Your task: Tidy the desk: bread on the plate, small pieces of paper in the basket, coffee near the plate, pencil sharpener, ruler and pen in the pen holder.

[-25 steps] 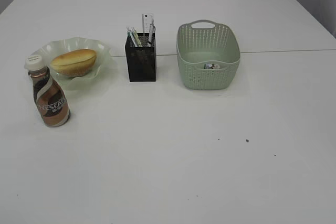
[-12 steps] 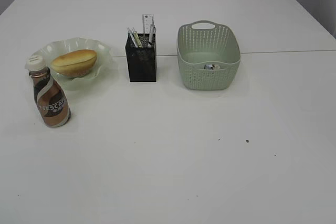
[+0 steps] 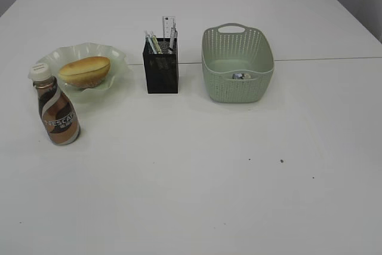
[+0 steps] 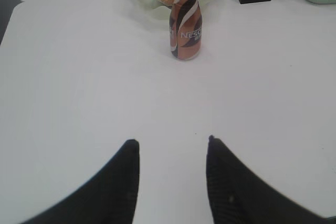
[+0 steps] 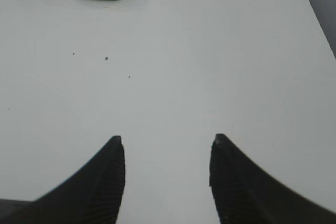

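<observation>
The bread sits on the plate, the coffee stands just beside it, the ruler is in the holder, and paper lies in the basket. The left gripper and right gripper are both apart and hold nothing. If the left arm swings out, it may knock the tall coffee over.

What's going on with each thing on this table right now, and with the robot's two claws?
bread: lying on the plate
coffee: upright, capped, beside the plate
pen holder: upright, ruler and pens standing in it
basket: upright, small pieces of paper inside
left tool: open, empty
right tool: open, empty
</observation>
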Motion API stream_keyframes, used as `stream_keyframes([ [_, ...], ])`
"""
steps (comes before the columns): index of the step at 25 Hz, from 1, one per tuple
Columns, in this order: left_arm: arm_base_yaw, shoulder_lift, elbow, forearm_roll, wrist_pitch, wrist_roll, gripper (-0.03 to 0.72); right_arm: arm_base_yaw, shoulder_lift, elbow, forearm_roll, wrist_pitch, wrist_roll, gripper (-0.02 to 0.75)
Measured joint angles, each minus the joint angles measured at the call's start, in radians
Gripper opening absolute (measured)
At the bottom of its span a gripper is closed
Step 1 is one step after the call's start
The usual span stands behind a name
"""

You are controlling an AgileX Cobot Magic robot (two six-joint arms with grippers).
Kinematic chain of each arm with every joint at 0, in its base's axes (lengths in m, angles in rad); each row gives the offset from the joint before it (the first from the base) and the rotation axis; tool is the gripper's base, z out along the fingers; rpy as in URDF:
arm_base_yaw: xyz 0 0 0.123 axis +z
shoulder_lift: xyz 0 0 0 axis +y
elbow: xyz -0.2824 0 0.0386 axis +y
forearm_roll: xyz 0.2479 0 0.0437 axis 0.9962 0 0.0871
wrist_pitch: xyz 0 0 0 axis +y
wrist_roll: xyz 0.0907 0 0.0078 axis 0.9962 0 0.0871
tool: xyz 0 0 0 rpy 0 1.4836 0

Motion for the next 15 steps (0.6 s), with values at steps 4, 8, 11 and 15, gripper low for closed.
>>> stream_keyframes([
  [4,0.000,0.000,0.000,0.000,0.000,0.000,0.309,0.000,0.000,0.000,0.000,0.000,0.000,0.385],
  [8,0.000,0.000,0.000,0.000,0.000,0.000,0.307,0.000,0.000,0.000,0.000,-0.002,0.000,0.386],
  [11,0.000,0.000,0.000,0.000,0.000,0.000,0.307,0.000,0.000,0.000,0.000,-0.002,0.000,0.386],
  [15,0.000,0.000,0.000,0.000,0.000,0.000,0.294,0.000,0.000,0.000,0.000,-0.002,0.000,0.386],
])
